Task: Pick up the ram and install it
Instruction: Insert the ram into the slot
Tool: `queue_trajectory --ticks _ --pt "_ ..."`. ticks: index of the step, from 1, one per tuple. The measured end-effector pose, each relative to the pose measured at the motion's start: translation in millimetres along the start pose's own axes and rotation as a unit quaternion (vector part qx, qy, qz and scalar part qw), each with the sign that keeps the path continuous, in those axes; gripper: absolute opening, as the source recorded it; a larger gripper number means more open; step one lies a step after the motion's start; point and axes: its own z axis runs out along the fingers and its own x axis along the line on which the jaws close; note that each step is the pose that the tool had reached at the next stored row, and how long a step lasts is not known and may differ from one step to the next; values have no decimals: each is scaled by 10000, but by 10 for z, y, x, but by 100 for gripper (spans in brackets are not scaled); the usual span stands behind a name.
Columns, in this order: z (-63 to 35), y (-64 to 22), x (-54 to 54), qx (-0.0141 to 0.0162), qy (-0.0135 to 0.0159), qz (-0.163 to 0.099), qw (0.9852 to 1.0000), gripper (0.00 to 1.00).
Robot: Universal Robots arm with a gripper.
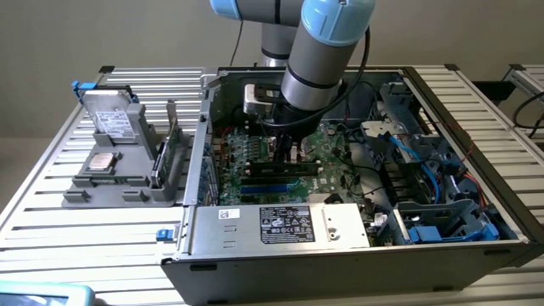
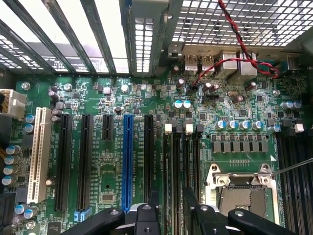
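My gripper (image 1: 285,148) reaches down into the open computer case (image 1: 476,255), low over the green motherboard (image 2: 117,98). In the wrist view its two black fingers (image 2: 149,215) stand apart, open, on either side of the long black memory slots (image 2: 188,156) with white latches. A thin dark strip that looks like the ram (image 2: 177,164), seen edge-on, stands in one of these slots in line with the gap between the fingers. I cannot tell whether it is fully seated. Nothing is clamped between the fingers.
The CPU socket (image 2: 239,191) lies beside the memory slots, with black, blue and white expansion slots (image 2: 128,161) on the other side. A silver power supply (image 1: 281,224) closes the case front. At the exterior view's left, a grey fixture (image 1: 111,185) holds a drive (image 1: 111,118) and a green card (image 1: 174,150).
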Motion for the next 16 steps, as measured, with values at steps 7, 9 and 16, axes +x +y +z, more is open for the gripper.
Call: queue_trajectory --ticks 7,9,16 --pt "-83 14 -8 1 -1 0 10000 33" --pt "-100 17 -9 1 -1 0 10000 33" --pt "-276 46 -25 0 -1 0 10000 33"
